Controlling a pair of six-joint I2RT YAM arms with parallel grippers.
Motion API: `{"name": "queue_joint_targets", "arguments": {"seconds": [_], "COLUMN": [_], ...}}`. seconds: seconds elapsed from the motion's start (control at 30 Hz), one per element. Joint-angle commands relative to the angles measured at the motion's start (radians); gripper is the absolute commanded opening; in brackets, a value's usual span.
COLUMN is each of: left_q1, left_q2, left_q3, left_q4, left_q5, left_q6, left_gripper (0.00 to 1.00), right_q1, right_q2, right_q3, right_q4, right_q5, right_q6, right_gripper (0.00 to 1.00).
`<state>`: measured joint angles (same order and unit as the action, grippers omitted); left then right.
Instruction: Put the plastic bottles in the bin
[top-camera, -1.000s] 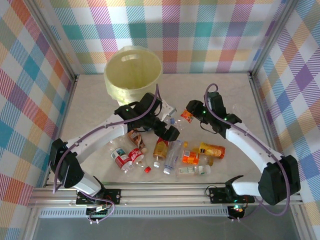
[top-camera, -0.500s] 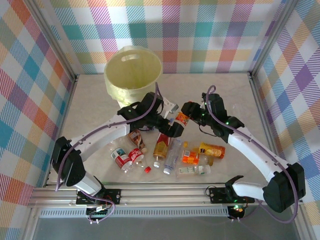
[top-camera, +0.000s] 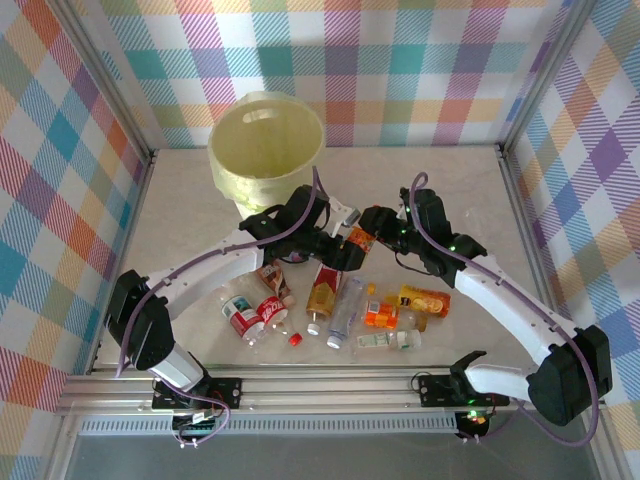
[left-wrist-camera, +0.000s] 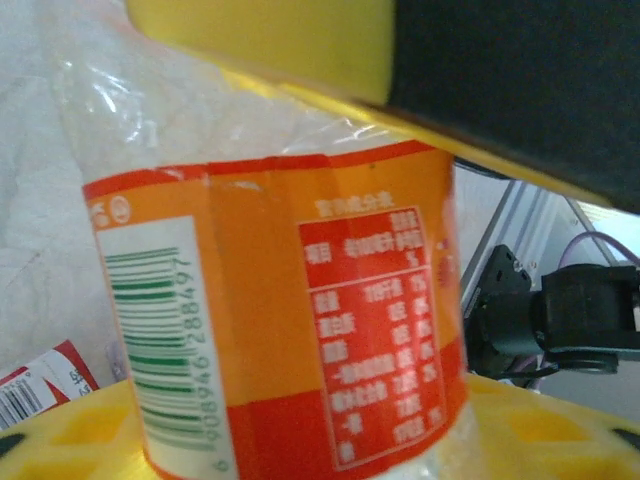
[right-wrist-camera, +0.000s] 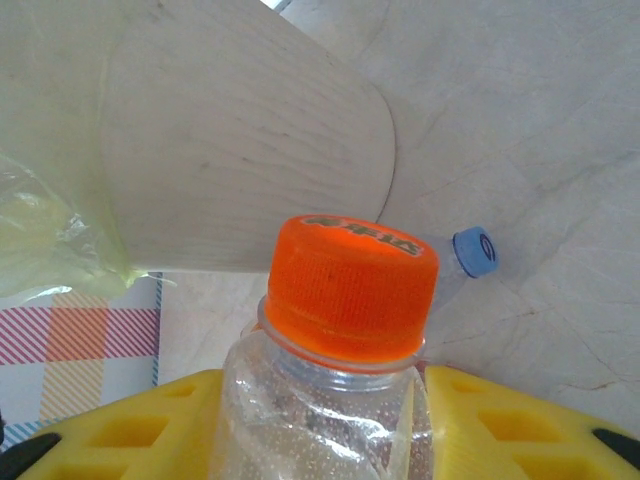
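Right now your left gripper (top-camera: 343, 252) is still closing on the labelled body of a small clear plastic bottle with an orange label and orange cap (top-camera: 361, 238). Your right gripper (top-camera: 378, 222) is closed round what looks like the same bottle just under its cap. So the bottle hangs between both arms above the pale marbled table (top-camera: 180, 220), close to the large round translucent pale-yellow bin (top-camera: 232, 178) at the far left. Watch for a tug of war: if either arm pulls away while both grip, the thin wall may buckle, twist or slip out and fall among the loose plastic bottles (top-camera: 322, 295) lying just on the near side of it. If the right one lets go too early, the left hold on a soft, slick label may not carry it. On the way, the left arm could clip the bin's rim. You cannot see how deep either pair of pads sits: from above the grippers cover most of the bottle, each wrist view cuts off its ends, and the pale curved shape behind the cap is hard to identify.
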<state>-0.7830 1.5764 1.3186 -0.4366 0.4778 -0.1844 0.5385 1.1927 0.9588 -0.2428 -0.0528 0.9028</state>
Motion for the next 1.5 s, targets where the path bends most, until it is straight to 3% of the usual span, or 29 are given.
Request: {"name": "queue_joint_targets", "arguments": {"seconds": [0.0, 0.2, 0.37, 0.57, 1.0, 1.23, 1.47], "left_q1": [-0.013, -0.014, -0.014, -0.012, -0.011, 0.002, 0.032], "left_q2": [0.006, 0.001, -0.016, -0.037, -0.052, 0.013, 0.103], "left_q3": [-0.004, -0.002, 0.0, 0.001, 0.134, 0.346, 0.577], "left_q4": [0.017, 0.011, 0.004, -0.008, -0.17, -0.327, -0.454], "left_q5": [0.038, 0.032, 0.017, 0.001, -0.103, -0.187, -0.267], "left_q6": [0.002, 0.008, 0.016, 0.026, 0.089, 0.106, 0.099], "left_gripper": [0.43, 0.42, 0.42, 0.42, 0.44, 0.44, 0.47], "right_q1": [0.008, 0.008, 0.008, 0.006, 0.005, 0.005, 0.005], "right_q2": [-0.007, -0.008, -0.034, -0.124, -0.452, -0.562, -0.576], "right_q3": [0.013, 0.017, 0.016, -0.004, -0.005, 0.047, 0.111], "right_q4": [-0.001, -0.008, -0.015, -0.05, -0.232, -0.297, -0.337], "right_q5": [0.0, 0.005, 0.012, 0.03, -0.082, -0.21, -0.319], "right_q6": [0.0, -0.002, -0.033, -0.115, -0.503, -0.672, -0.779], "right_gripper": [0.49, 0.5, 0.78, 1.0, 1.0, 1.0, 1.0]}}
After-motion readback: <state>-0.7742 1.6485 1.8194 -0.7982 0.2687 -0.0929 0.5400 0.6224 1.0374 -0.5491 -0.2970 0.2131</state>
